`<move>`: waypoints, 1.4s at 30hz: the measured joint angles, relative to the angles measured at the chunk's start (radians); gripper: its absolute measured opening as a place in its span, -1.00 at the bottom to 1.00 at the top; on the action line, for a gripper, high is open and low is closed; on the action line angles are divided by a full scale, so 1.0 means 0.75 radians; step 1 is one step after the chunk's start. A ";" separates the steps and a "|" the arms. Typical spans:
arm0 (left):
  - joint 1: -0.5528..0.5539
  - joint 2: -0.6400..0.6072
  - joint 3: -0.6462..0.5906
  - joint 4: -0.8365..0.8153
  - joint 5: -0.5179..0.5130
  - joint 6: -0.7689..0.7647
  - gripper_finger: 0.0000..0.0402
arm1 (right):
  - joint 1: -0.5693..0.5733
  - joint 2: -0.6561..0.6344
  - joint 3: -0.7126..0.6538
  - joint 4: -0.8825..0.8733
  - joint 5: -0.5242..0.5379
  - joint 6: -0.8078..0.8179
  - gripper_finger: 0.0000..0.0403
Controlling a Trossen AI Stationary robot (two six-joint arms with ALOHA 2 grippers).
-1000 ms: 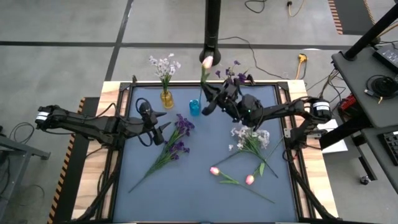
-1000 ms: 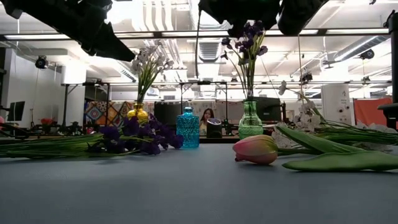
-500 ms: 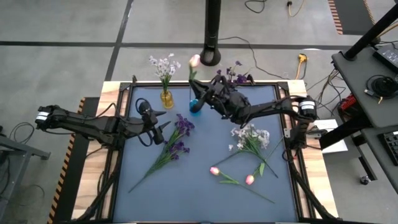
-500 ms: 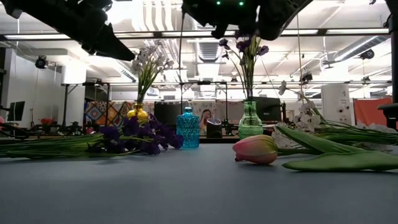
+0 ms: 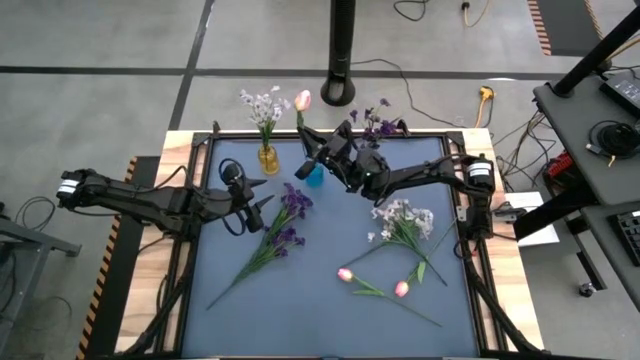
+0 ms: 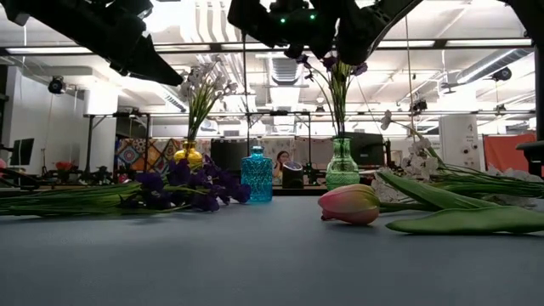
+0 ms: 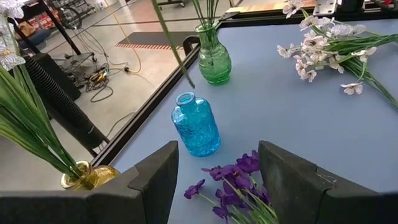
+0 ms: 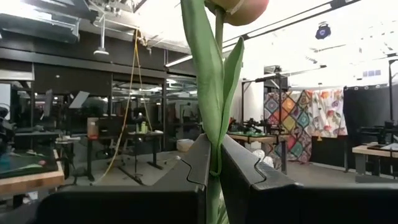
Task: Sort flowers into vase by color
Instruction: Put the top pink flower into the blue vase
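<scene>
High view: my right end effector [image 5: 318,160], clenched on the stem of a pink tulip [image 5: 302,100], hung directly above the blue vase [image 5: 314,175] at the far side of the tabletop [image 5: 330,300]. The right wrist view showed the stem pinched upright between the fingers [image 8: 239,168], the bud above them. I judged the step in hand to be seating this tulip in the blue vase; the next move called for lining the stem's lower end over the narrow neck and lowering straight down before letting go. My left end effector [image 5: 262,198] waited with jaws apart just beside the loose purple blooms [image 5: 288,222]. Two more pink tulips [image 5: 372,282] lay well off towards the near edge.
</scene>
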 joint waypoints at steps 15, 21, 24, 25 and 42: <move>0.000 0.000 0.000 -0.003 0.000 -0.001 0.01 | -0.048 0.006 -0.003 -0.002 0.002 0.024 -0.91; 0.000 0.000 0.000 -0.004 0.000 -0.001 0.01 | -0.072 0.006 -0.003 -0.061 0.001 0.060 -0.91; 0.000 0.000 0.000 -0.004 0.000 -0.001 0.01 | -0.083 0.006 -0.004 -0.062 0.000 0.087 -0.91; 0.000 0.000 0.000 -0.004 0.000 -0.001 0.01 | -0.085 0.006 -0.004 -0.063 0.000 0.092 -0.91; 0.000 0.000 0.000 -0.006 0.001 0.000 0.01 | -0.072 0.006 0.000 -0.118 -0.107 0.110 -0.91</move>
